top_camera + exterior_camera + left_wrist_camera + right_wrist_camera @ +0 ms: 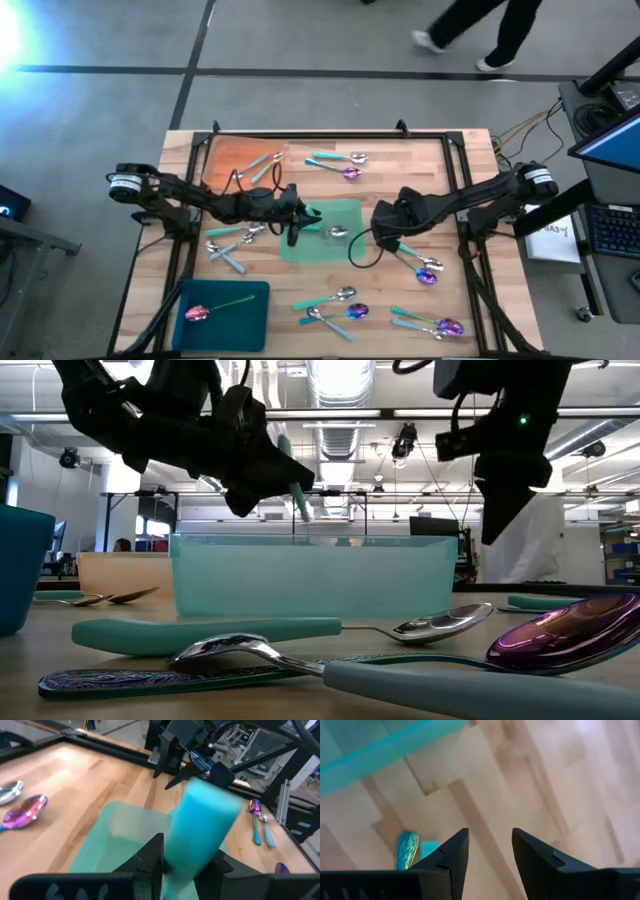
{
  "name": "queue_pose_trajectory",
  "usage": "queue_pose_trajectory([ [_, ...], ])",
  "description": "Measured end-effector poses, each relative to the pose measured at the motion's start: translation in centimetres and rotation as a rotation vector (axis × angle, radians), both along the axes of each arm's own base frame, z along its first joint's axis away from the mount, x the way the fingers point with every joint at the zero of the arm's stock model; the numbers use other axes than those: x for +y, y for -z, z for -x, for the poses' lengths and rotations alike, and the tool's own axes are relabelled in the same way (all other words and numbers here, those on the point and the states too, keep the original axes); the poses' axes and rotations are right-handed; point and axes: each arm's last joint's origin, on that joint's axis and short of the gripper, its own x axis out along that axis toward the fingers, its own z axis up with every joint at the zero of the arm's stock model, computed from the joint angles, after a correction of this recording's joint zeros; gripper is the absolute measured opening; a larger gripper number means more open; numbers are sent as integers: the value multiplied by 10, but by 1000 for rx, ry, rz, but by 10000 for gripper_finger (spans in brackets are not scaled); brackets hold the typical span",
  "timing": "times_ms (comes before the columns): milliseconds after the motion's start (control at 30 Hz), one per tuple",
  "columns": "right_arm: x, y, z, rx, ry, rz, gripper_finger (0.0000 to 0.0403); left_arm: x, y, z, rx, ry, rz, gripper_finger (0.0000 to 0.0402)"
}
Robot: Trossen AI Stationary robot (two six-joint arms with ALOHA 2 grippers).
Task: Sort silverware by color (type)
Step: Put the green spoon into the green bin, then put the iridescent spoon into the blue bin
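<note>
My left gripper hovers over the green bin at the table's middle, shut on a teal-handled utensil whose head is hidden. In the low view the gripper hangs above the bin's pale wall. A silver spoon lies in the bin. My right gripper is just right of the bin, pointing steeply down over bare wood, open with nothing between its fingers. Other silverware lies scattered over the table. My left gripper pinches the utensil's teal handle between its two fingers. The handle's blunt free end sticks out ahead of the fingers. The utensil is lifted clear above the green bin, tilted. Which way its head points is hidden by the gripper.
An orange bin lies far left, a blue bin near left with a purple-headed spoon. Spoon clusters lie at the far middle, left, near middle, near right and beside my right gripper. A person walks beyond the table.
</note>
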Motion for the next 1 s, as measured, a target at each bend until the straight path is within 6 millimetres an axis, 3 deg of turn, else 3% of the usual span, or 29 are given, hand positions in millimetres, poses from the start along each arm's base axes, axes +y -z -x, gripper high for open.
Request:
queue_pose_trajectory([
  [533,26,11,9,92,-87,-273,128,0,1,0,10,3,29,75],
  [800,35,26,23,138,15,-316,130,-1,-1,-1,3,-4,84,76],
  [1000,42,32,28,149,78,-373,124,-4,-10,-7,-23,125,144,76],
])
